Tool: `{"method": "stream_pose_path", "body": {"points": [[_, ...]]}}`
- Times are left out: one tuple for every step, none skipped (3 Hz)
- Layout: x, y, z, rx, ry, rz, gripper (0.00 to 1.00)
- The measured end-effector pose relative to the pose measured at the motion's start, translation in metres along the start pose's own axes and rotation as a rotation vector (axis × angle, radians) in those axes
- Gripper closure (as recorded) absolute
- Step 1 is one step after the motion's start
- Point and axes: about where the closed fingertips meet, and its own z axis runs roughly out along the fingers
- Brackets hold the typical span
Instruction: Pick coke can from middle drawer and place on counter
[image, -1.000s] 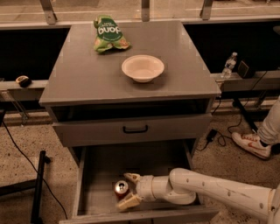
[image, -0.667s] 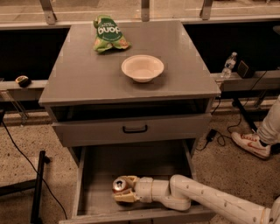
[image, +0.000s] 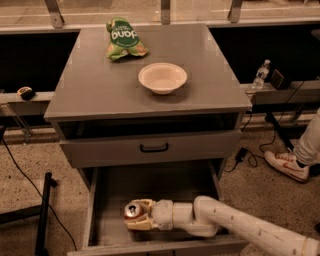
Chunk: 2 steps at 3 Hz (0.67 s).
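The coke can, red with a silver lid and pull tab, stands upright in the front left part of the open middle drawer, a wide grey tray. My gripper reaches in from the right along the drawer's front. Its cream fingers sit on either side of the can and press against it. The can still rests on the drawer floor. The grey counter lies above, at the top of the cabinet.
A white bowl and a green chip bag sit on the counter. The closed drawer front with a black handle overhangs the open drawer. A water bottle stands to the right, and a person's shoe is on the floor.
My gripper has slid left along the drawer's front and its fingers have closed in on the can. The can has shifted slightly left with it.
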Motion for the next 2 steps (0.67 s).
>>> {"method": "stream_pose_path", "body": {"points": [[-0.066, 0.019, -0.034, -0.032, 0.044, -0.071, 1.0], [-0.147, 0.0, -0.112, 0.028, 0.067, -0.121, 1.0]]}}
